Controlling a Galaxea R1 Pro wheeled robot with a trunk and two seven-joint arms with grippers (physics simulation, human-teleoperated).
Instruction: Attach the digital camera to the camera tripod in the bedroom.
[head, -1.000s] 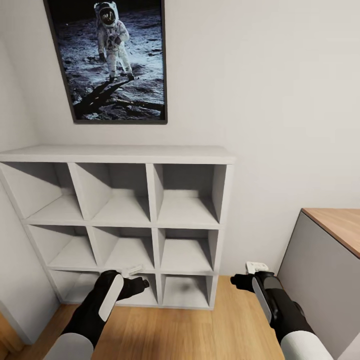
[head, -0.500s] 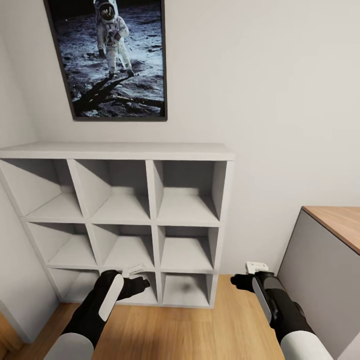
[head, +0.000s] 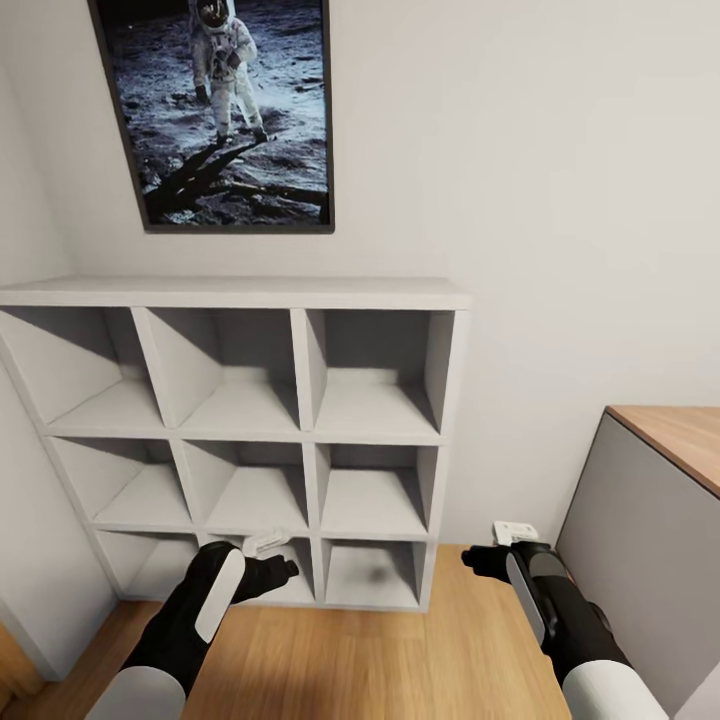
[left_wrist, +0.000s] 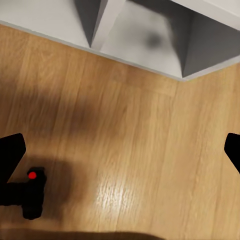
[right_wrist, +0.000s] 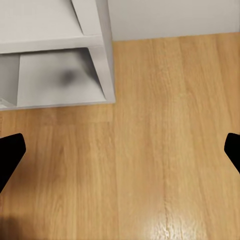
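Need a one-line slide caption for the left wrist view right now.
Open left gripper above the wood floor, digital camera lying below near one fingertip, white cube shelf ahead.

poster (head: 225, 115) top cut off, cabinet (head: 650, 540) cropped

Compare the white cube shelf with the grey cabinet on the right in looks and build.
The white cube shelf has an open front split into square compartments; the grey cabinet shows a plain closed grey side. The shelf's top is white like its body; the cabinet's top is honey-coloured wood. The shelf stands taller in the head view, and the cabinet is cut off at the picture's edge. Both stand on the wood plank floor against the white wall.
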